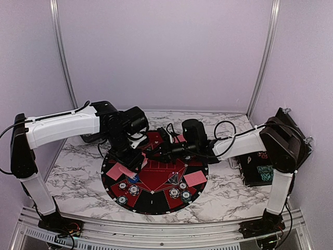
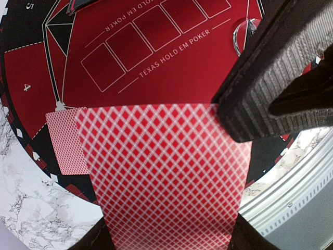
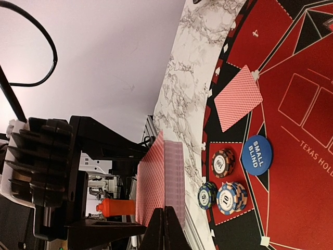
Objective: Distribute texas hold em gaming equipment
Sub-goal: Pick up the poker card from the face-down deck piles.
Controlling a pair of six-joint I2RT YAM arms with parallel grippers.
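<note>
Now: left gripper (image 1: 131, 159) clamps the red-backed deck (image 3: 174, 177), lower centre of right wrist view, beside the mat (image 2: 171, 62). Right gripper (image 3: 164, 229) fingers pressed together, pinching the top card (image 2: 166, 177) at its upper-right corner. One dealt card (image 3: 238, 96) lies flat on the mat, upper right, with chips (image 3: 222, 162) just below it.

Mat (image 1: 156, 205): on my table (image 1: 78, 177), centred before me.
Case (image 1: 257, 174): on table, right of mat.
Chips (image 1: 179, 195): mat's near edge.
Card (image 1: 195, 178): mat's right side, behind chips.
</note>
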